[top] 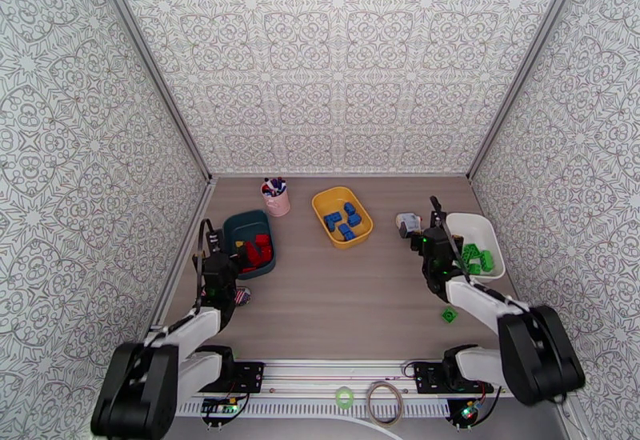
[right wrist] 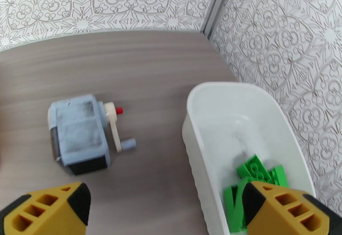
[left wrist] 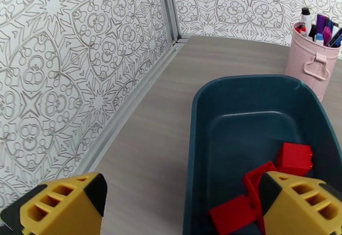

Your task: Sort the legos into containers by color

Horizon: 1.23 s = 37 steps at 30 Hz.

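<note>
Sorting nearly complete: red legos fill the dark teal tray at left, blue legos the yellow tray, green legos the white tray at right. One green brick waits on the table near your right arm. Your left gripper and right gripper gape wide, empty.

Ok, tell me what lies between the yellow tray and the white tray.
A grey hand-crank sharpener, near the white tray; bare table toward the yellow tray. Top view shows it.
</note>
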Motion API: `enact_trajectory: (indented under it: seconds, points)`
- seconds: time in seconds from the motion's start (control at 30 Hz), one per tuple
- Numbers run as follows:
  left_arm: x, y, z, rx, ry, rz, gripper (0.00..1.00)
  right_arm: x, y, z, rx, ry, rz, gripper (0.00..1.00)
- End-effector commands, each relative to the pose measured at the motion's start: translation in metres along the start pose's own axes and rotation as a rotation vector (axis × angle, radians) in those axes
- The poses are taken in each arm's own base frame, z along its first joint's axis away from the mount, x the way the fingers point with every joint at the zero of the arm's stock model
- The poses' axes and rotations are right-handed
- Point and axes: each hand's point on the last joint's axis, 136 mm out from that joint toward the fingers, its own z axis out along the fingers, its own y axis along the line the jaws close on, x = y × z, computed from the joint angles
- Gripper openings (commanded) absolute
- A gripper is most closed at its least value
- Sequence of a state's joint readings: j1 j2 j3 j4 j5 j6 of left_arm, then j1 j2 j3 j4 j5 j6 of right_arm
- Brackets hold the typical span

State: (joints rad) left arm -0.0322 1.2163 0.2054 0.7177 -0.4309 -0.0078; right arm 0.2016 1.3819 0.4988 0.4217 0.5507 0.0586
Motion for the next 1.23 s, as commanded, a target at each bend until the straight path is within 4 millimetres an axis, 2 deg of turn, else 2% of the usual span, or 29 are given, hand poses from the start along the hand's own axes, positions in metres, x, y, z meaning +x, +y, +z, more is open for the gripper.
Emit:
enact_trajectory:
  seconds: [0.0, 0.13, 0.2, 0.27, 0.37, 0.43, 0.47, 0.9, 0.97, 1.07, 1.2]
  points:
    - [-0.038, -0.01, 0.009, 0.075, -0.173, -0.084, 0.99, -0.024, 0.003, 0.01, -0.062, -0.152, 0.05, 0.99]
    - [-0.021, -0.028, 0.025, 0.138, -0.171, -0.057, 0.99, -0.014, 0.006, 0.018, -0.136, -0.131, 0.074, 0.99]
    - [-0.02, -0.029, 0.025, 0.122, -0.192, -0.044, 0.99, -0.009, 0.002, 0.011, -0.16, -0.181, 0.11, 0.99]
    - [-0.016, -0.036, 0.027, 0.162, -0.14, -0.033, 0.99, -0.006, 0.0, 0.004, -0.163, -0.262, 0.12, 0.99]
    - [-0.016, -0.032, 0.038, 0.113, -0.113, -0.03, 0.99, -0.003, -0.001, 0.016, -0.129, -0.179, 0.117, 0.99]
    - [-0.014, -0.032, 0.053, 0.115, -0.033, -0.036, 0.99, -0.002, -0.003, 0.016, -0.13, -0.172, 0.129, 0.99]
    - [-0.014, -0.03, 0.054, 0.124, -0.032, -0.055, 0.99, -0.003, -0.004, 0.016, -0.129, -0.184, 0.131, 0.99]
    - [-0.013, -0.028, 0.054, 0.113, -0.03, -0.058, 0.99, -0.003, -0.003, 0.016, -0.133, -0.18, 0.124, 0.99]
    - [-0.013, -0.029, 0.054, 0.113, -0.03, -0.052, 0.99, -0.002, 0.004, 0.018, -0.166, -0.168, 0.109, 0.99]
    - [-0.014, -0.029, 0.054, 0.113, -0.031, -0.05, 0.99, -0.002, 0.019, 0.023, -0.304, -0.132, 0.089, 0.99]
    - [-0.014, -0.029, 0.055, 0.112, -0.031, -0.053, 0.99, -0.004, 0.02, 0.016, -0.323, -0.163, 0.074, 0.99]
